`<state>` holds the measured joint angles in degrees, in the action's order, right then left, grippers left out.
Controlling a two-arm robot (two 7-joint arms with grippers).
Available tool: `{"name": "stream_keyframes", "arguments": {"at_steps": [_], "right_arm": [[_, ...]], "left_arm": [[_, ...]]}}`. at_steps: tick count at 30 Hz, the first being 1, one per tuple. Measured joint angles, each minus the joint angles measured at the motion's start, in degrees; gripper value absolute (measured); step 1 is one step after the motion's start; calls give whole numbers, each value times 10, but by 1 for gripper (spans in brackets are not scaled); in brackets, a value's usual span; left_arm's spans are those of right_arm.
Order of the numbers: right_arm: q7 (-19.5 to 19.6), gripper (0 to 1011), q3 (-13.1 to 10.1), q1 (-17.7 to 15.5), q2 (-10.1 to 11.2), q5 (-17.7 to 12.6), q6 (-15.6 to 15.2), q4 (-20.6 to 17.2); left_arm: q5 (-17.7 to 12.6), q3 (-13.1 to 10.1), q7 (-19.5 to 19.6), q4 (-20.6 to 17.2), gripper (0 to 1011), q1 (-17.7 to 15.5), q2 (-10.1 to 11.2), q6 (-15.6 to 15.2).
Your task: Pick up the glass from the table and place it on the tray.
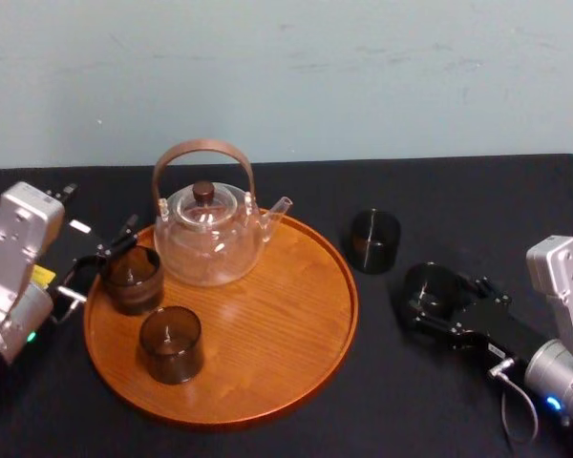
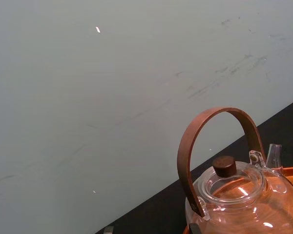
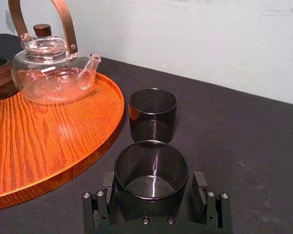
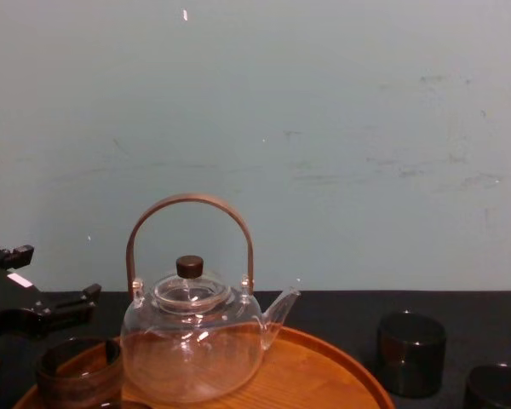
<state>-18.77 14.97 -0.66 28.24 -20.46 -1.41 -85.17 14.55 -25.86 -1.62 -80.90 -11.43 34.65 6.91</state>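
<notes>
Glass (image 3: pixel 151 165) between right claw (image 3: pixel 154 184)'s jaws

Glossy grained wooden tray (image 1: pixel 277 334), clear glass teapot (image 1: pixel 210 243), shiny smoked glass (image 3: pixel 151 183), matt black table (image 1: pixel 392 410)

This looks like a plain test room or lab, arranged as a small tea setting rather than a lived-in home. A black table (image 1: pixel 477 200) stands against a bare pale wall (image 1: pixel 363 76) with scuff marks. On it are a wooden tray (image 1: pixel 267 363), a glass teapot (image 1: pixel 208 239) and dark glasses (image 1: pixel 171 343).
</notes>
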Motion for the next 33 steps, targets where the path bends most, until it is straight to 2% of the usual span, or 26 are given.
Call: {"name": "stream_keyframes", "arguments": {"at_steps": [16, 33], "right_arm": [[-39, 1002, 5, 50, -31, 9, -4, 72], [-37, 1002, 5, 47, -29, 9, -3, 67]], "left_arm": [[0, 0, 0, 0, 1001, 0, 0, 0], [0, 0, 0, 0, 1001, 0, 0, 0]]}}
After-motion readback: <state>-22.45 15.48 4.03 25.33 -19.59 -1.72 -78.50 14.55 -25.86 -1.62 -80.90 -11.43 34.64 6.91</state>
